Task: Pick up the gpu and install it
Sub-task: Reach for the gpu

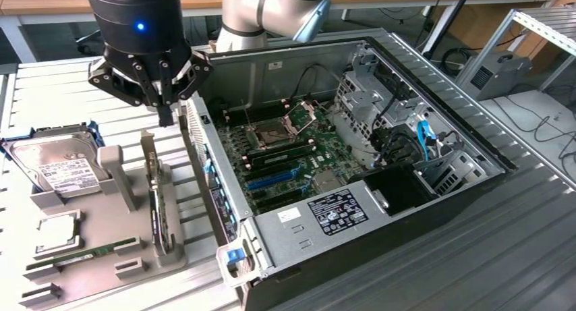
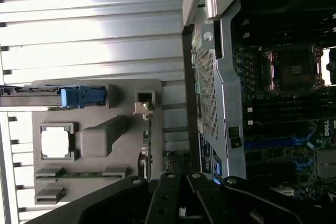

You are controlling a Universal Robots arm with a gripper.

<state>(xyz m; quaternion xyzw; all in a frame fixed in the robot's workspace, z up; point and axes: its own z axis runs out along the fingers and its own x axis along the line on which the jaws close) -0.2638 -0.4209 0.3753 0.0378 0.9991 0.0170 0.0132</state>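
A robot arm's black gripper (image 1: 164, 119) hangs over a slatted metal table (image 1: 54, 88), its fingers pressed together and holding nothing. It hovers above the corner of a flat grey plastic holder (image 1: 94, 280) that lies nearest the arm's base, just beside the side wall of an open black and silver computer case (image 1: 270, 230).

The gpu (image 1: 158, 216), a thin dark circuit card with a silvery metal bracket at one end, stands on its long edge in a slot along the holder's edge nearest the case. It is below the gripper and apart from it. Seen edge-on it is a narrow strip, with the bracket end farther from the gripper. A silver hard drive with a white label (image 1: 59, 166) sits at the holder's edge farthest from the case.

Likely risks: with the fingers together, the gripper would strike the card's top edge rather than straddle it. The card is thin, so an off-centre pinch could tilt or jam it in its slot. The case wall is near enough that a finger or the lifted bracket could catch on it
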